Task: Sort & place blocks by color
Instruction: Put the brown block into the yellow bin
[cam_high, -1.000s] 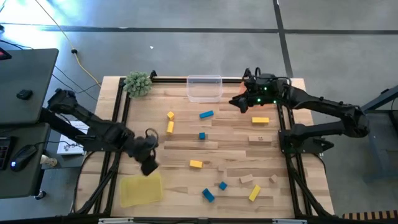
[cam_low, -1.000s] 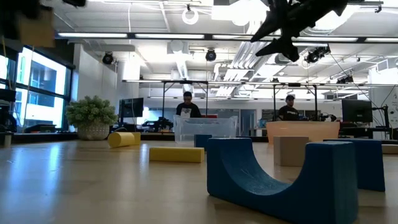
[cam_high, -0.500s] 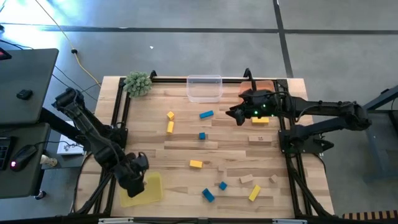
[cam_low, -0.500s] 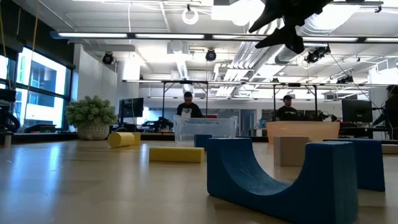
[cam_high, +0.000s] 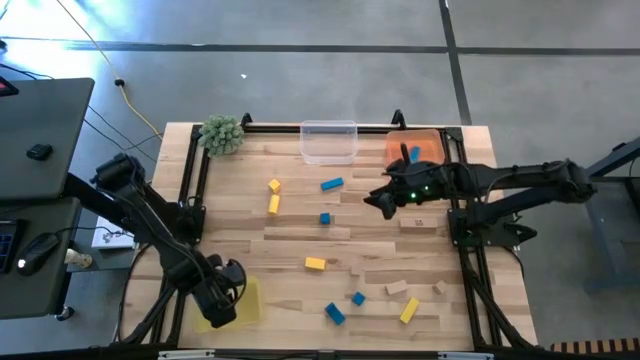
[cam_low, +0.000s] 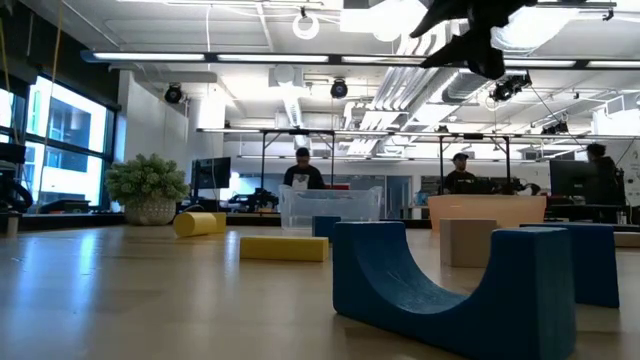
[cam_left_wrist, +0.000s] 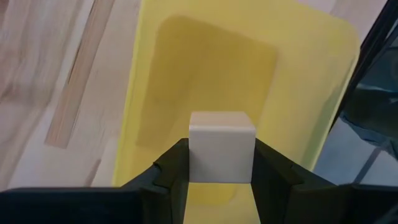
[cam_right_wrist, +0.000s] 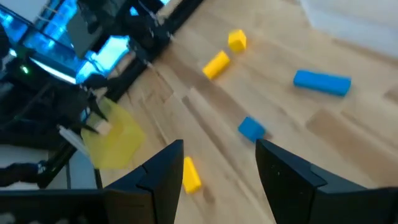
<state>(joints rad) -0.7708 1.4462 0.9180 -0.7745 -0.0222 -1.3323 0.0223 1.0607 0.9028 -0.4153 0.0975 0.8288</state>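
My left gripper (cam_high: 218, 300) hangs over the yellow tray (cam_left_wrist: 217, 68) at the table's near left, shut on a plain light-wood cube (cam_left_wrist: 222, 144). My right gripper (cam_high: 378, 198) stands open above the table's right half, its fingers (cam_right_wrist: 163, 168) with nothing between them. It also shows at the top of the low view (cam_low: 470, 40). Loose yellow blocks (cam_high: 273, 204), blue blocks (cam_high: 332, 184) and plain wooden blocks (cam_high: 418, 224) lie flat on the table. One blue block (cam_high: 414, 154) lies in the orange tray (cam_high: 430, 145). My left gripper pinches the cube by two opposite side faces (cam_left_wrist: 198, 158), one finger on each. The fingers come from above, pointing steeply down. The cube sits level between them, lifted clear above the yellow tray's floor.
A clear tray (cam_high: 329, 141) stands at the far edge next to the orange one, and a green spiky plant (cam_high: 222, 133) at the far left corner. More blocks lie near the front right (cam_high: 409, 310). A blue arch block (cam_low: 450, 290) stands close before the low camera. People stand in the room behind.
My left gripper has carried the cube toward the table's near left corner and down, and now stands over the yellow tray. My right gripper has swung from the orange tray toward the table's near edge, staying open; the tray and its blue block now show.
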